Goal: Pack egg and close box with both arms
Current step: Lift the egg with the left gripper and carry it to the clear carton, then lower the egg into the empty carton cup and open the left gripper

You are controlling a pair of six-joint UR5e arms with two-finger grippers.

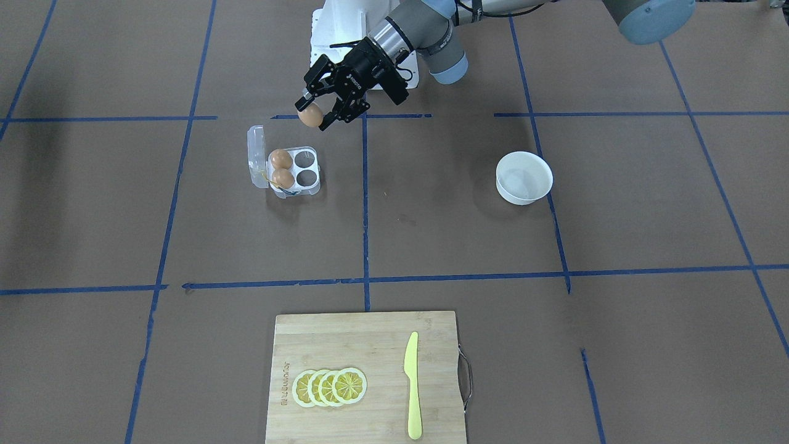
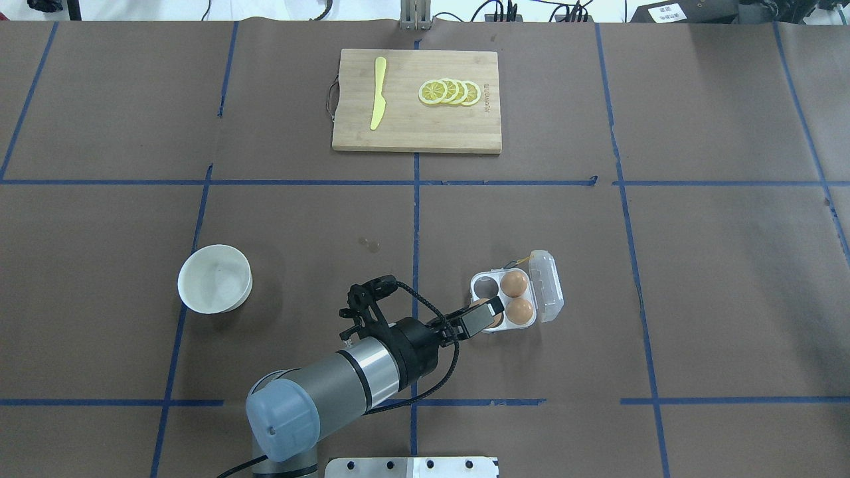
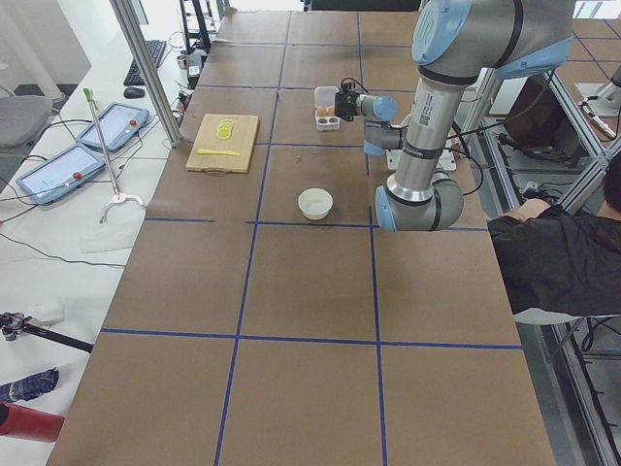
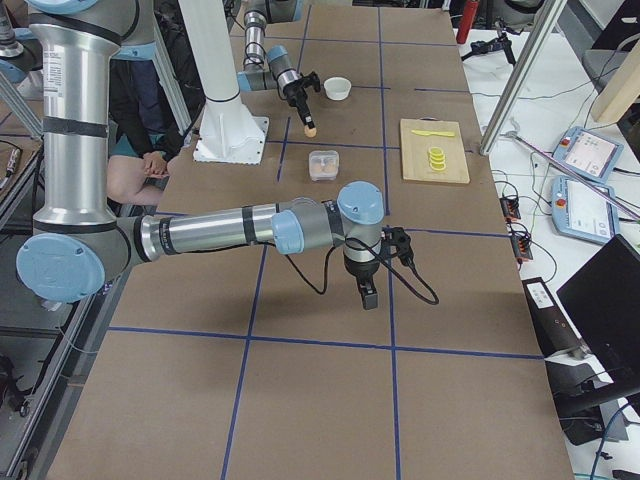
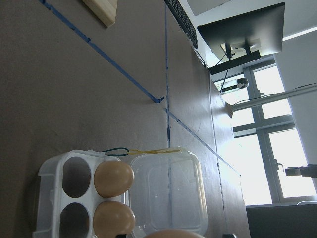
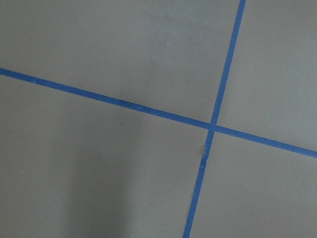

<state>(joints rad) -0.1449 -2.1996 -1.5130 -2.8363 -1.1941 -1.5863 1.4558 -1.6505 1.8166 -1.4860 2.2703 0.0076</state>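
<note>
My left gripper (image 1: 314, 117) is shut on a tan-brown egg (image 1: 310, 115) and holds it in the air, just on the robot's side of the box (image 1: 305, 169). The clear four-cell box stands open, with its lid (image 1: 256, 154) swung out to the side. Two eggs (image 1: 280, 158) (image 1: 283, 179) fill the cells by the lid, and the two cells nearer the gripper are empty. In the overhead view the gripper (image 2: 485, 312) overlaps the box's near edge. My right gripper (image 4: 368, 296) points down over bare table, far from the box; I cannot tell whether it is open or shut.
A white bowl (image 1: 524, 177) stands on the robot's left side. A bamboo cutting board (image 1: 431, 333) at the far edge carries lemon slices (image 1: 330, 387) and a yellow knife (image 1: 412, 385). A white pedestal (image 1: 345, 37) stands at the robot's base.
</note>
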